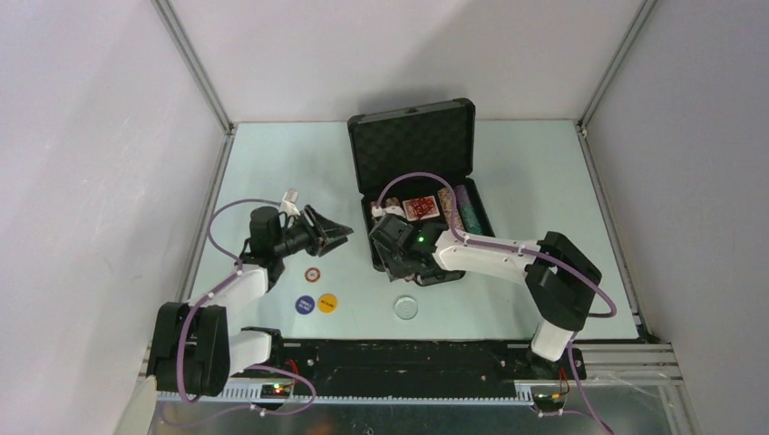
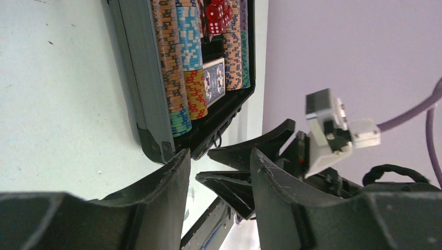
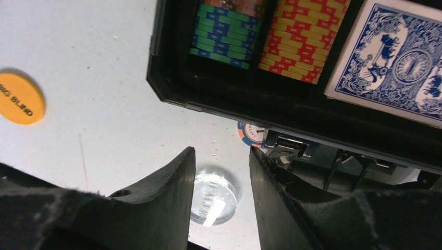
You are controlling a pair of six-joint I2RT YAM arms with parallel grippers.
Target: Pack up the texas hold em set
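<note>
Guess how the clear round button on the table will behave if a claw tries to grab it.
The clear round button lies flat on the table, so it probably offers little edge to pinch. Its glossy, glassy face suggests it may slide when nudged rather than tip. It looks rigid and likely light.

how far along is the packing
Done: striped poker chips, blue-backed card deck and red dice sit in the open black hard case. In hand: nothing; left gripper and right gripper both open. Left: orange round button, blue round button, clear round disc and loose orange-striped chip on the table; lid to shut.
</note>
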